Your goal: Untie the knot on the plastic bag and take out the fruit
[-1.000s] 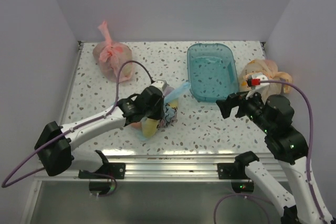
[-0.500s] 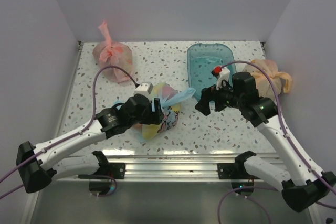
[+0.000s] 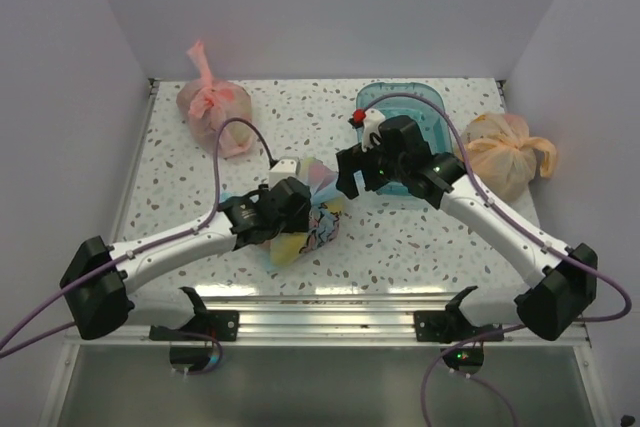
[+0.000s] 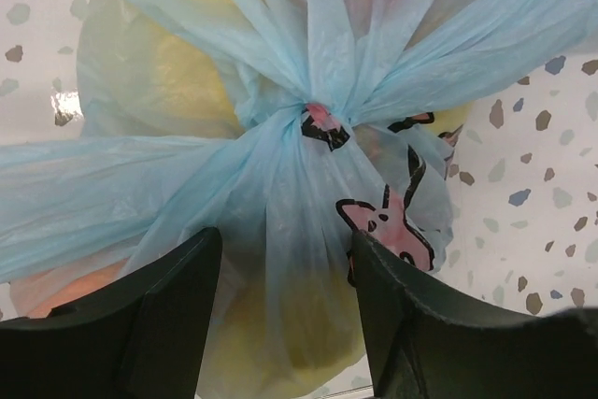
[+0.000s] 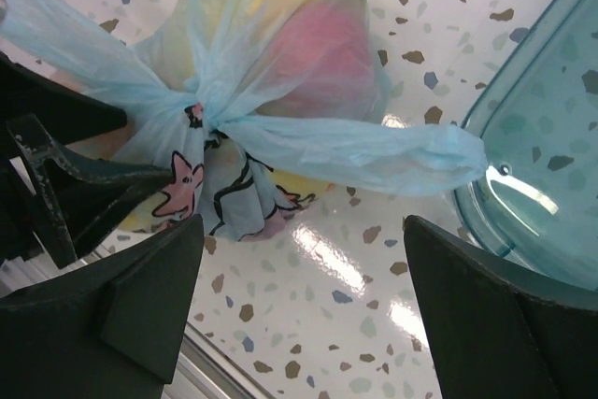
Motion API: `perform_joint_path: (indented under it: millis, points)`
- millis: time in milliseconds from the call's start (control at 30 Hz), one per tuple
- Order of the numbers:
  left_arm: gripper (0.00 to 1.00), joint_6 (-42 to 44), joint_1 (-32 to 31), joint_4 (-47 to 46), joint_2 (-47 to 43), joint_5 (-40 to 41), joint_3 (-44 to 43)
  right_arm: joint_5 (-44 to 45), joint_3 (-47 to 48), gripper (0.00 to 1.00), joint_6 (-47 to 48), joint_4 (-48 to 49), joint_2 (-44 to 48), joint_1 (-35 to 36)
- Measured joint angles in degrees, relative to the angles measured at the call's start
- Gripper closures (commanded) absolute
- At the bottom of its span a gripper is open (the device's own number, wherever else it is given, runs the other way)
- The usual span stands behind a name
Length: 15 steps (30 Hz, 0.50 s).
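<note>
The light blue plastic bag (image 3: 318, 215) sits on the table near the front, its knot (image 4: 318, 124) tied tight. Fruit shows through the film as yellow (image 4: 163, 81) and pink-red (image 5: 313, 49) shapes. My left gripper (image 4: 285, 249) is open right over the bag, its fingers (image 4: 159, 324) on either side of a fold below the knot, the right finger touching the printed flap. My right gripper (image 5: 304, 231) is open above the table just beside the bag, above the bag's long tail (image 5: 374, 156). In the top view the right gripper (image 3: 350, 173) hangs at the bag's far right.
A teal tray (image 3: 395, 90) lies behind the right arm, with its corner (image 5: 542, 165) near the bag's tail. A pink bag (image 3: 212, 112) sits at the back left and an orange bag (image 3: 505, 152) at the right. A metal rail (image 3: 320, 307) runs along the near edge.
My right arm has swung left from the right side to the bag. My left gripper has gone from shut to open and shifted slightly over the bag.
</note>
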State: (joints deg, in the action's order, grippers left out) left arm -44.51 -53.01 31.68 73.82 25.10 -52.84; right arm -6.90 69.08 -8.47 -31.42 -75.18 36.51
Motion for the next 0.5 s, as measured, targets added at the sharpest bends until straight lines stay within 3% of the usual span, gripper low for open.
perform_joint_path:
  millis: [100, 200, 233, 333, 500]
  points:
    - [0.49, -1.14, 0.00, -2.54, -0.96, 0.17, 3.98, 1.20, 1.31, 0.10, -1.22, 2.01, -2.73, 1.79]
    - [0.70, -2.51, 0.00, -5.33, -2.62, -0.37, 8.76, 2.89, 2.51, 0.13, -2.47, 3.80, -6.10, 4.46]
    - [0.83, -3.06, 0.00, -6.67, -3.41, -0.68, 10.14, 3.48, 2.71, 0.13, -2.93, 4.48, -7.26, 5.35]
    - [1.00, -3.48, -0.02, -8.48, -5.70, -1.31, 11.78, 5.51, 2.80, 0.14, -4.79, 6.27, -10.38, 7.82]
    - [1.00, -3.32, -0.04, -10.03, -7.87, -2.03, 13.53, 10.03, 3.69, 0.18, -8.72, 8.92, -15.08, 11.21]
